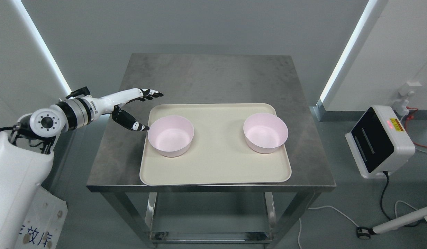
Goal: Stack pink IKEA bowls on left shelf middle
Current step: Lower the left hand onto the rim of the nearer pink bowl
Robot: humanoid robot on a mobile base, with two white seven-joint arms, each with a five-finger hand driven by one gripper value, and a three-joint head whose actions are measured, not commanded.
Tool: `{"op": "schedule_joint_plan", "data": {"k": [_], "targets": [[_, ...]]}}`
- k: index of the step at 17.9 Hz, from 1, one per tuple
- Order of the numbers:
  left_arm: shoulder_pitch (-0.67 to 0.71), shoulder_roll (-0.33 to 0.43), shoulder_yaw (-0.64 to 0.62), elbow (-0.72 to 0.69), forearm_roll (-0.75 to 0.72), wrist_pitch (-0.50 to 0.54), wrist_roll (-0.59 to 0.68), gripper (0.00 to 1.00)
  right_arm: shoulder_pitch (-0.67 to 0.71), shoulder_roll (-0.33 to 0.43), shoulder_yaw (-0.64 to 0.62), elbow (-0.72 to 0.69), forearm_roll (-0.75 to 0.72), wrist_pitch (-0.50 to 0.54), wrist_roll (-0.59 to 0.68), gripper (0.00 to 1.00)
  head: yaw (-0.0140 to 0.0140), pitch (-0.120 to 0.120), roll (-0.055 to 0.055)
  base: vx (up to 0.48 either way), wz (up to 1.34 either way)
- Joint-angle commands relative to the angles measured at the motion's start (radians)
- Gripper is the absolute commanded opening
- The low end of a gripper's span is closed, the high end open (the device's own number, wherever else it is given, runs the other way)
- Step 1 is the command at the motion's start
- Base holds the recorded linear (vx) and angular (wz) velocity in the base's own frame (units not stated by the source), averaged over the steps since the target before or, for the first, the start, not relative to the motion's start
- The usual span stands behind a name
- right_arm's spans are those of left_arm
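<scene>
Two pink bowls stand upright on a cream tray (217,166) on a steel table. One pink bowl (171,135) is at the tray's left, the other pink bowl (265,132) at its right, well apart. My left hand (144,110) reaches in from the left, open, just left of the left bowl. Its fingers (150,93) stretch out above the tray's far left corner and its thumb (135,124) points at the bowl's rim, close to it or just touching. It holds nothing. The right arm is out of view.
The steel table (206,76) has bare surface behind the tray. A white and black device (378,141) with a red light sits on the floor at the right, with cables around it. A wheeled stand leg (397,224) lies at the lower right.
</scene>
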Motion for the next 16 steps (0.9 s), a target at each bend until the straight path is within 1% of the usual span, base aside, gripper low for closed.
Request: {"op": "schedule_joint_plan", "data": {"k": [1,8,9,12,16], "targets": [[-0.073,-0.058,-0.087,0.053,-0.015,0.013,-0.003,0.87,0.029,-0.017,-0.011,-0.034,-0.046,0.000,0.001,1.00,0.0000,0.000,0.000,0.000,0.00],[-0.101,-0.071,-0.098,0.047,-0.009,0.019,-0.034,0.87,0.029,-0.017,-0.011,-0.034,-0.046,0.001,0.001,1.00,0.0000,0.000,0.000,0.000,0.00],[-0.096,-0.071,-0.110,0.045,-0.009,0.019,-0.045,0.87,0.029,-0.017,-0.011,-0.034,-0.046,0.000,0.001,1.00,0.0000,0.000,0.000,0.000,0.00],[-0.101,-0.068,-0.211,0.045,-0.021,0.019,-0.048,0.87,0.029,-0.017,-0.011,-0.034,-0.046,0.001,0.001,1.00,0.0000,0.000,0.000,0.000,0.00],[-0.110,-0.071,-0.216,0.045,-0.052,0.019,-0.048,0.82,0.029,-0.017,-0.011,-0.034,-0.046,0.000,0.001,1.00,0.0000,0.000,0.000,0.000,0.00]]}}
